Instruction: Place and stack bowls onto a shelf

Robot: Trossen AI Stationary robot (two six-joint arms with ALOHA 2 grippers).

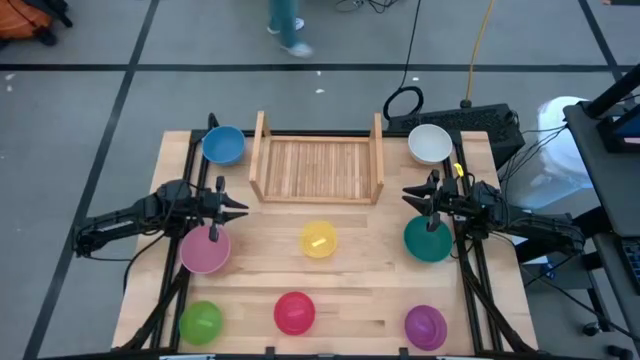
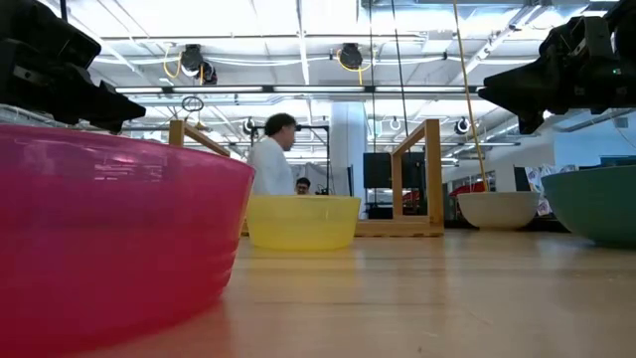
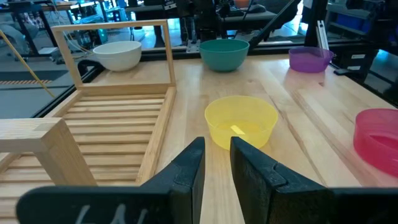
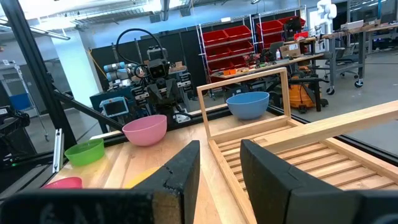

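The left hand (image 1: 238, 210) hovers just above the pink bowl (image 1: 205, 249) near the bench's left edge, fingers (image 3: 186, 171) slightly parted and holding nothing. The right hand (image 1: 410, 196) hangs over the teal bowl (image 1: 428, 240) by the right edge, likewise released. The shelf (image 1: 317, 167) stands empty at the back edge between the blue bowl (image 1: 223, 145) and white bowl (image 1: 430, 143). The yellow bowl (image 1: 319, 239) sits mid-bench; green (image 1: 200, 322), red-magenta (image 1: 295, 312) and purple (image 1: 425, 326) bowls line the front edge. Beyond, a person (image 2: 270, 159) is partly hidden.
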